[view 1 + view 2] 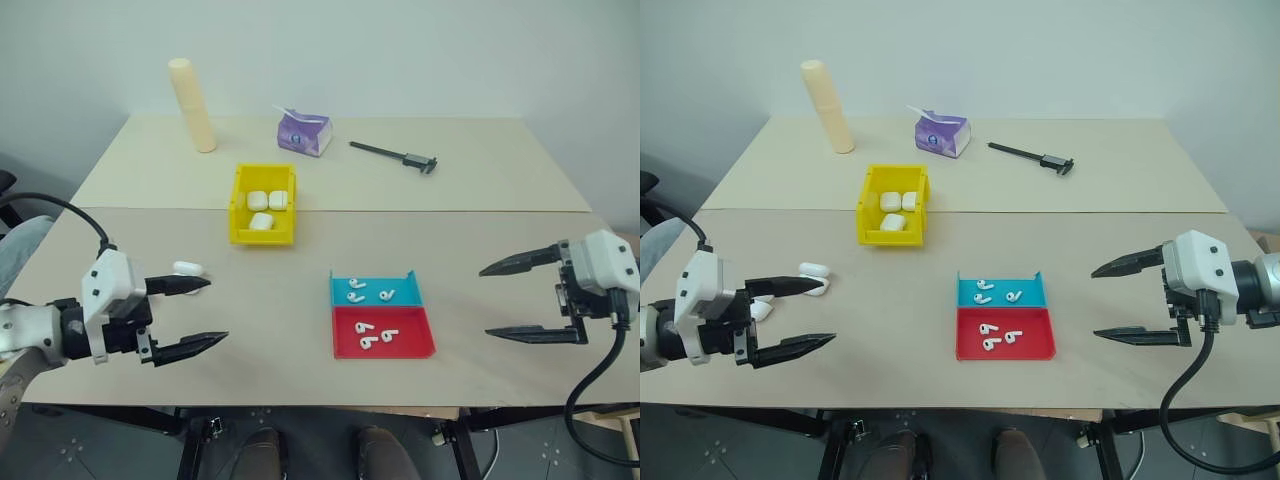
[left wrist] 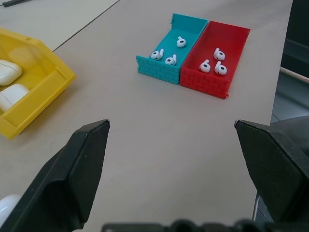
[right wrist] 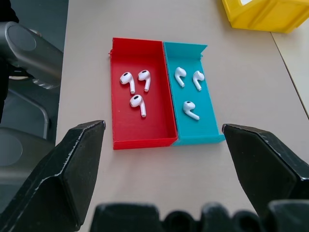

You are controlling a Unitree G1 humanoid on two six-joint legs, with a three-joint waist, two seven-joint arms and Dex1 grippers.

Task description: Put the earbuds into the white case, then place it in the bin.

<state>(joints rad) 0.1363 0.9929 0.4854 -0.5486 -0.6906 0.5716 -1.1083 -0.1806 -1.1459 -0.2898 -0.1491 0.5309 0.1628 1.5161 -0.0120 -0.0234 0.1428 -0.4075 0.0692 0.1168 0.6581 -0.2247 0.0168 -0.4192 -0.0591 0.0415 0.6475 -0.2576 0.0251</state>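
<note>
Both grippers hang empty with fingers spread wide: the left gripper [image 1: 190, 316] near the table's front edge, just beside a glossy white case [image 1: 188, 268]; the right gripper [image 1: 503, 300] well apart. The earbud trays lie between. Six earbuds [image 3: 136, 87] rest in brick-textured red [image 1: 420, 345] and blue trays [image 1: 372, 283]. The yellow bin [image 1: 240, 215] holds three cases.

A cream cylinder [image 1: 192, 105], purple tissue pack [image 1: 304, 132] and black caliper [image 1: 395, 155] lie at the table's far side.
</note>
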